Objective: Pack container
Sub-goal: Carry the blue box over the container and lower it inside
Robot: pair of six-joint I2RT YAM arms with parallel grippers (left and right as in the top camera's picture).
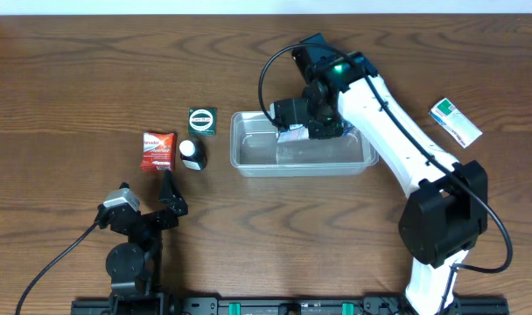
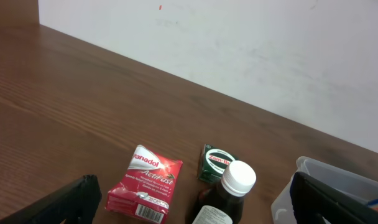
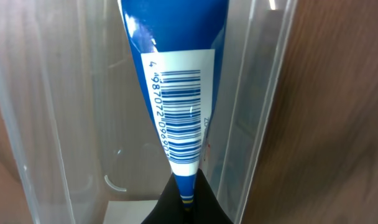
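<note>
The left gripper (image 1: 170, 194) rests open and empty near the red packet (image 1: 158, 150), bottle (image 1: 192, 154) and green box (image 1: 202, 122), all unpacked. The container (image 1: 253, 150) sits mid-table. The right gripper (image 1: 303, 131) pinches a blue packet (image 3: 183, 93) over it, unreleased. A white box (image 1: 455, 122) also waits.

The Panadol packet (image 1: 158, 150) lies just left of the bottle (image 1: 192, 154), a small box (image 1: 202, 121) behind them; to their right stands the container (image 1: 253, 156), a tube (image 1: 292, 133) inside it; a carton (image 1: 455, 122) lies farther right.
</note>
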